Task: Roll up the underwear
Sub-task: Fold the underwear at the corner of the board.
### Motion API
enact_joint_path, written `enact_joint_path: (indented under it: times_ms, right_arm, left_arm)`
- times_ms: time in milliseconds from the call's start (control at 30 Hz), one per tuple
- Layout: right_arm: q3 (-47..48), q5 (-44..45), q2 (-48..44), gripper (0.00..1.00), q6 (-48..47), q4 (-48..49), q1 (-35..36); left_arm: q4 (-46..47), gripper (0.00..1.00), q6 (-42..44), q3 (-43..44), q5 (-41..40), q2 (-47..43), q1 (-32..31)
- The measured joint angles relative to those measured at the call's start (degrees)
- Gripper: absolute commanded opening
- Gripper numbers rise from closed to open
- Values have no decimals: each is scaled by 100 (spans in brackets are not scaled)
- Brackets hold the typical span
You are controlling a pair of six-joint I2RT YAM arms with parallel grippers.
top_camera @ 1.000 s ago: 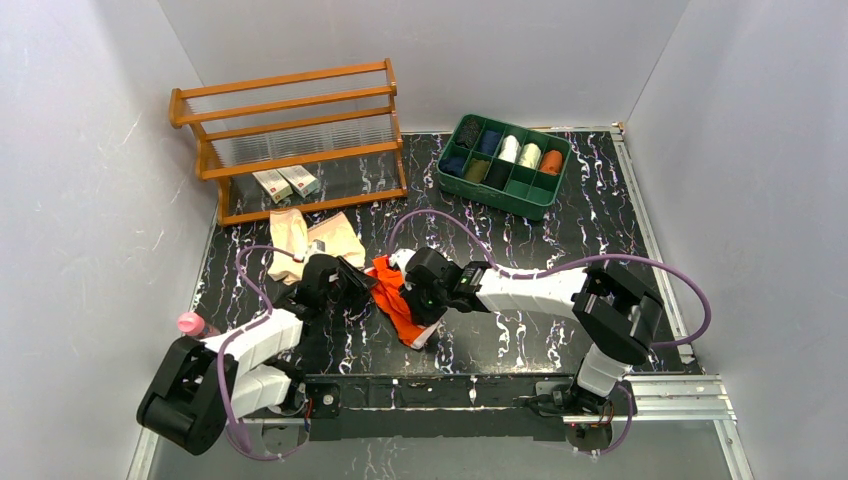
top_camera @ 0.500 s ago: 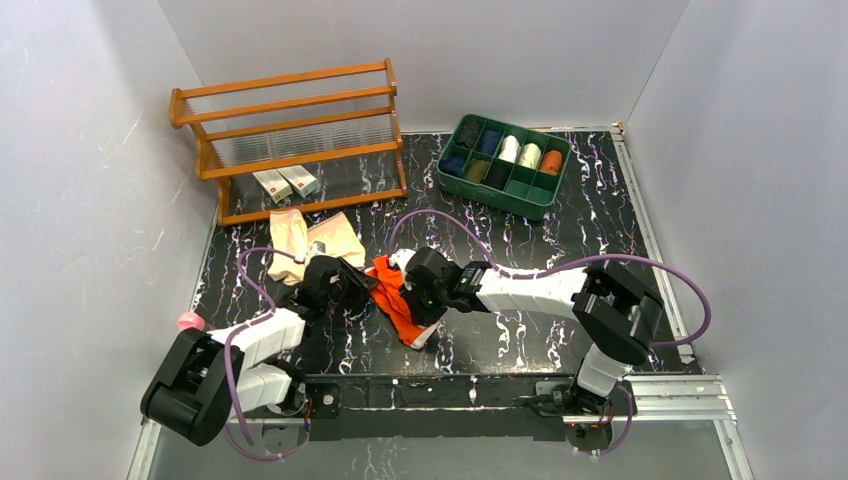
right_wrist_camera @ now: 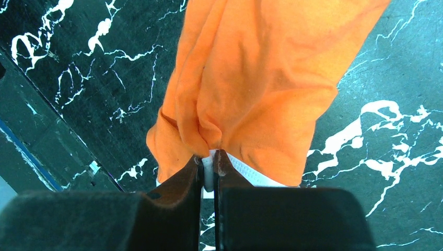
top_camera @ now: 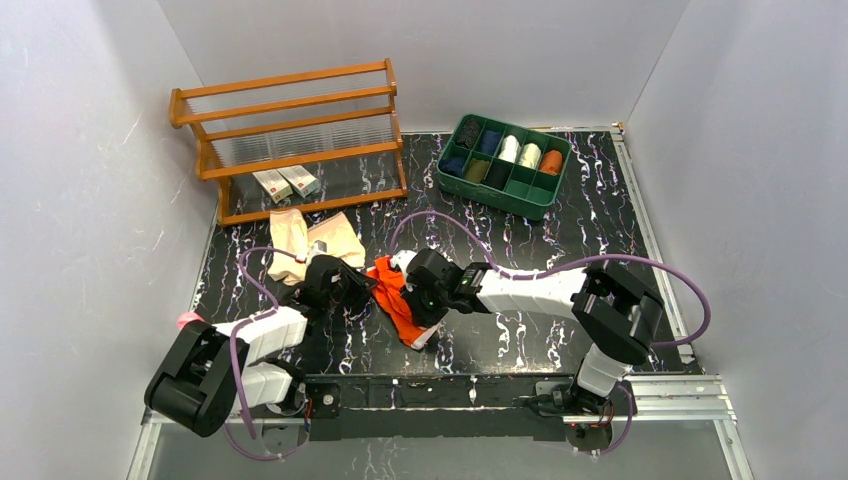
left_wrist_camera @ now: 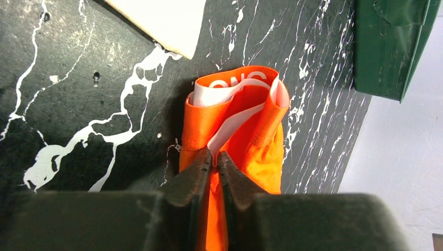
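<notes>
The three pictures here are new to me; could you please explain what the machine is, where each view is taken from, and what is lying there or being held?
This is a robot with two arms bolted at the near edge of a dark marbled table. The wide picture comes from a fixed camera above and behind the arms. The two close-ups come from a camera on each wrist, looking along that arm's own fingers.

At the back of the table stand a wooden rack and a green tray holding rolled cloths. Nearer the arms lie the tan underwear and the orange underwear, which has white trim.

The left hand and the right hand are both shut on the orange underwear, pinching it from opposite sides. The tan underwear lies untouched.
</notes>
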Motion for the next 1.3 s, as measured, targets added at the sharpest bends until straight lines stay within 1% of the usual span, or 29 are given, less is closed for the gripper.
enact_joint_path:
  times_ms: [100, 233, 333, 400, 533, 633, 733, 900, 1133, 1300]
  right_arm:
    - [-20, -2, -6, 15, -1, 8, 0]
    - [-24, -2, -40, 15, -11, 9, 0]
    - [-24, -9, -87, 15, -48, 9, 0]
    - [-24, -40, -128, 15, -76, 9, 0]
    - [-24, -152, -188, 14, -124, 12, 0]
    - [-24, -316, -222, 14, -187, 28, 0]
    - [-24, -460, -229, 14, -219, 41, 5]
    - [-21, -622, -198, 14, -255, 39, 43]
    - [50, -790, 136, 14, -359, 20, 160]
    - [74, -845, 164, 14, -388, 24, 181]
  left_arm:
    - [-20, 0, 48, 12, 71, -9, 0]
    - [-209, 0, 161, 166, 207, -87, 2]
    - [-457, 0, 332, 414, 260, -159, 6]
    - [-783, 0, 566, 766, 276, -173, 27]
    - [-917, 0, 890, 1047, 349, -150, 209]
    - [-956, 0, 1143, 1115, 468, 69, 464]
    - [-1044, 0, 1399, 1244, 647, 509, 657]
    - [-1029, 0, 1663, 1320, 912, 1047, 800]
    - [-894, 0, 1840, 1393, 1271, 1340, 968]
    - [-902, 0, 2023, 1564, 1428, 1392, 1030]
